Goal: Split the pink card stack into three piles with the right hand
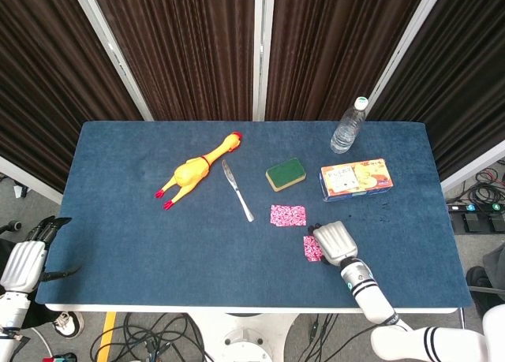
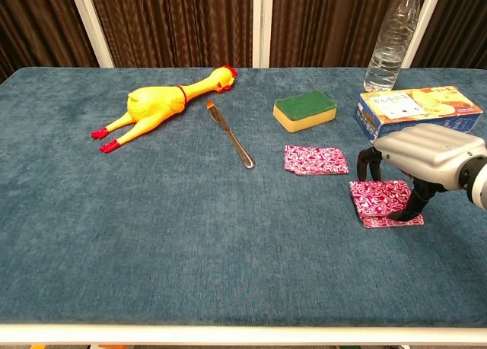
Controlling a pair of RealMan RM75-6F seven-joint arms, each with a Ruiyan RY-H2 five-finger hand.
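One pile of pink patterned cards (image 1: 288, 215) (image 2: 315, 160) lies flat on the blue table, in front of the sponge. To its right, my right hand (image 1: 335, 244) (image 2: 430, 155) arches over a second batch of pink cards (image 1: 312, 249) (image 2: 377, 196). Its fingers and thumb pinch the upper cards at their edges and hold them slightly raised. A few lower cards (image 2: 396, 220) lie on the cloth beneath, poking out at the near right. My left hand (image 1: 24, 263) hangs off the table's near left corner, holding nothing, its fingers apart.
A snack box (image 1: 356, 178) (image 2: 417, 112) and a water bottle (image 1: 348, 126) (image 2: 392, 39) stand just behind the right hand. A green-topped sponge (image 2: 304, 109), a table knife (image 2: 229, 134) and a yellow rubber chicken (image 2: 158, 104) lie further left.
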